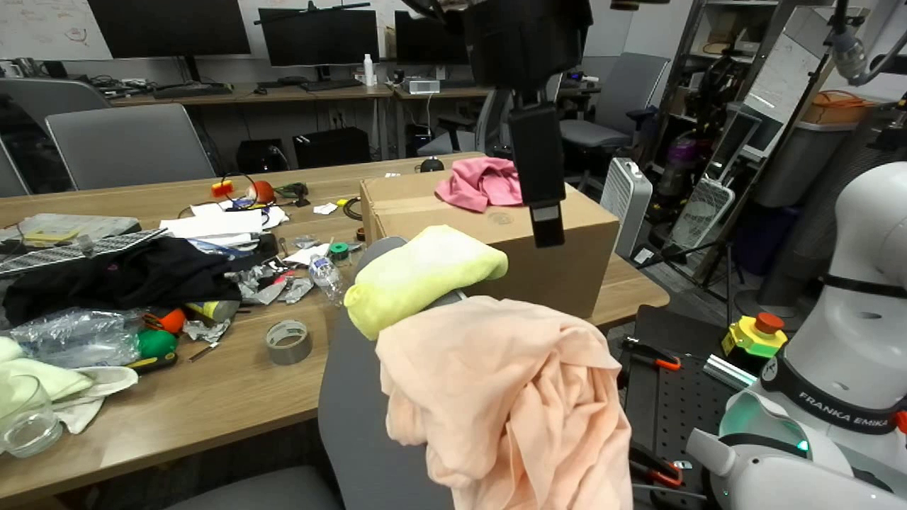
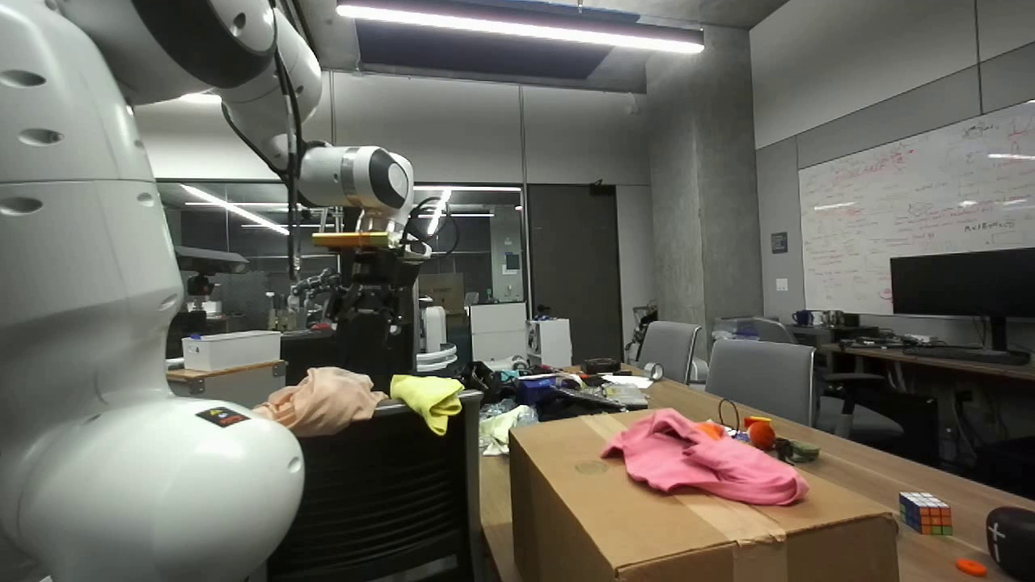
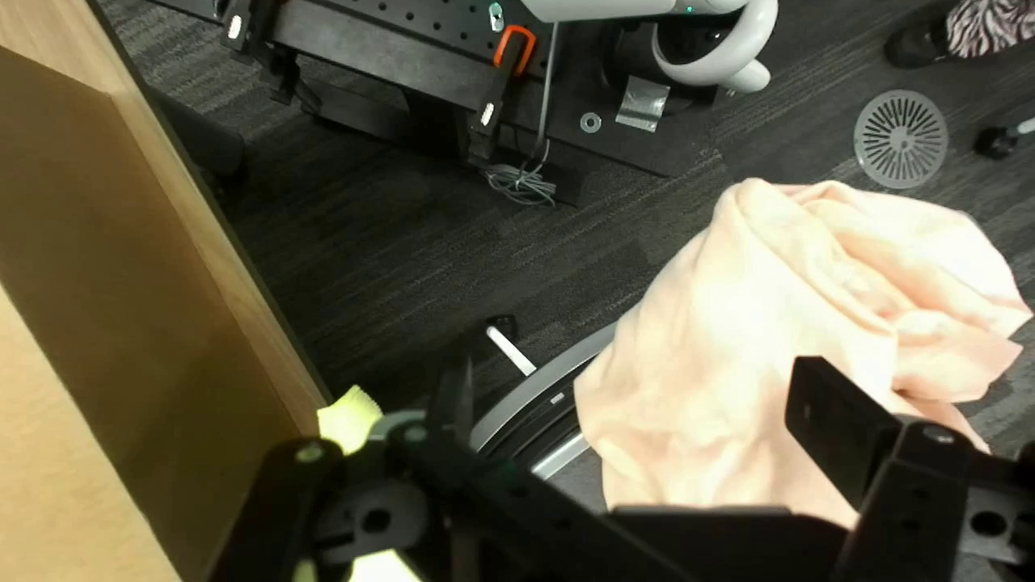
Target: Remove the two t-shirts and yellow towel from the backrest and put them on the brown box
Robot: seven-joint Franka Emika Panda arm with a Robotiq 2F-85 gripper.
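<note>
I hold my pincer wide, its jaws well apart, above the backrest. The peach t-shirt drapes over the top edge there, and just beside it the yellow towel lies across the same edge, on the side toward the brown box. The pink t-shirt rests on the box, leaving bare cardboard open nearest the backrest. In my wrist view a strip of desk runs between the box wall and dark floor.
</note>
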